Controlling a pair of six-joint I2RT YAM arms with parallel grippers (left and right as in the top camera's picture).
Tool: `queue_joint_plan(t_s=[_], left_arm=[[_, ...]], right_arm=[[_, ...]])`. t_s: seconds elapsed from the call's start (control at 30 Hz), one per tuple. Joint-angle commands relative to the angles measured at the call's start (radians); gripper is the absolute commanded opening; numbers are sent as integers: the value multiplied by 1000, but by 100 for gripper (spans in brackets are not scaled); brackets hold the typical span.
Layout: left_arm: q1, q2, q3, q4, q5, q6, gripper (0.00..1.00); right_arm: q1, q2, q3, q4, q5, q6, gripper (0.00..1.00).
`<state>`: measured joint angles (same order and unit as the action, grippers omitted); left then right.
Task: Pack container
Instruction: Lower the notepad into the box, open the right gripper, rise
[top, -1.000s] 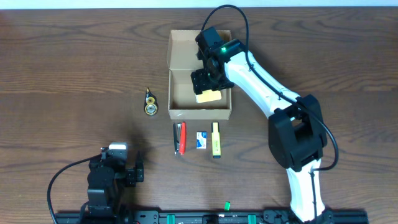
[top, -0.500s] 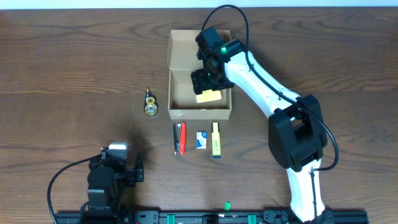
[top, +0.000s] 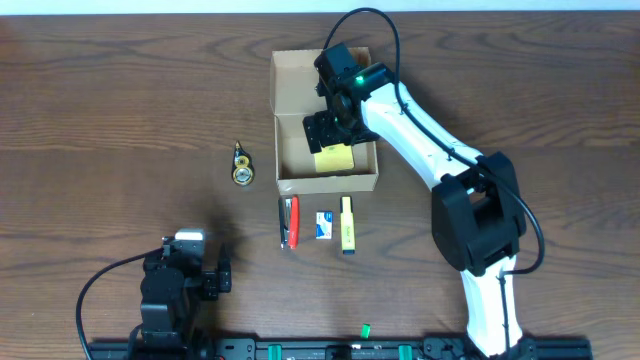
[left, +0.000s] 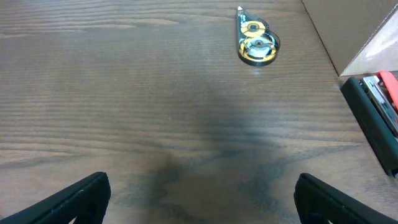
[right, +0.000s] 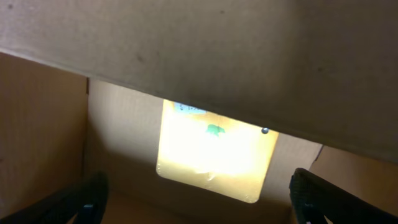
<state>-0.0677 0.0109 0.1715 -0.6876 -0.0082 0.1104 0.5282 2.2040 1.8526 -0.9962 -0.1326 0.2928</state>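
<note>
Cardboard box (top: 293, 150), upper centre, lid flap open: likely light with easily dented walls, so grip a rim edge. Right gripper (top: 328, 132) spread over the sticky-note pad (top: 334, 158) inside; left gripper (left: 202, 202) spread, empty

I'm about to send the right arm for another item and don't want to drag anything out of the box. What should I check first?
1. Sticky-note pad lies inside the container: ok.
2. Right gripper open, nothing between its fingertips: ok.
3. Flap folded back, container open: ok.
4. Left gripper open and empty, away from the items: ok.
5. Everything packed: not ok; correction tape, red-and-black stapler, small blue-and-white packet and highlighter lie on the table.
6. Right gripper's clearance from the container walls: cannot tell.
</note>
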Motion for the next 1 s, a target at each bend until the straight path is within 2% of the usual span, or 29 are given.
queue_joint_plan(t_s=[0.0, 0.3, 0.47, 0.6, 0.97], left_arm=[[4, -7, -13, -1, -18, 17, 95], [4, -7, -13, -1, -18, 17, 95], [4, -7, -13, -1, -18, 17, 95], [4, -7, -13, -1, -18, 17, 96], [4, -7, -13, -1, -18, 17, 95]], right_arm=[[11, -1, 46, 1, -34, -21, 92], [57, -1, 254, -89, -26, -64, 92], [76, -1, 424, -261, 46, -58, 98], [74, -2, 528, -420, 111, -34, 99], [73, -99, 547, -677, 160, 60, 99]])
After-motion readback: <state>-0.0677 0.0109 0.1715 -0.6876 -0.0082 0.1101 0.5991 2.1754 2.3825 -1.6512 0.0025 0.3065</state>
